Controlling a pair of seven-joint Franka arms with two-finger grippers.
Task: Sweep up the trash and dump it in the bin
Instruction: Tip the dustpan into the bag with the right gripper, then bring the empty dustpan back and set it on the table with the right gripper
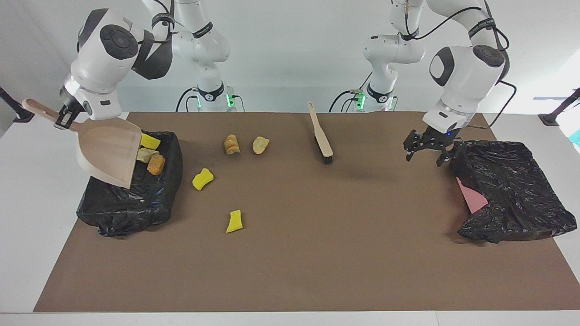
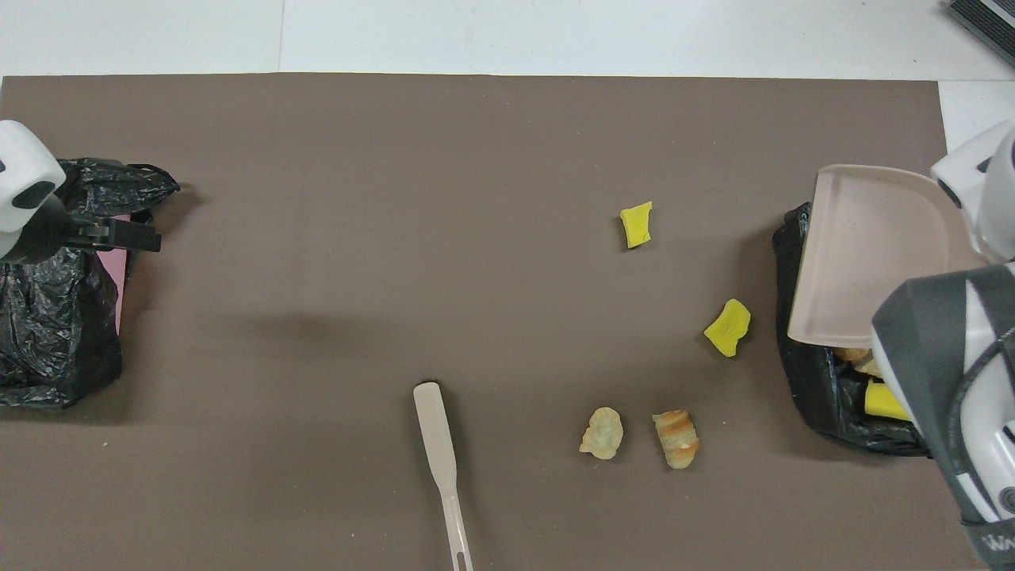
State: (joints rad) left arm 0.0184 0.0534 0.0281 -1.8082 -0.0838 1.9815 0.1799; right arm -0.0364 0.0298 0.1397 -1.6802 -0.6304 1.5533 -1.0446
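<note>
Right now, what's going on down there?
Right gripper shut on dustpan above bin. Left gripper open, over second bin's rim. Four scraps unswept.
</note>
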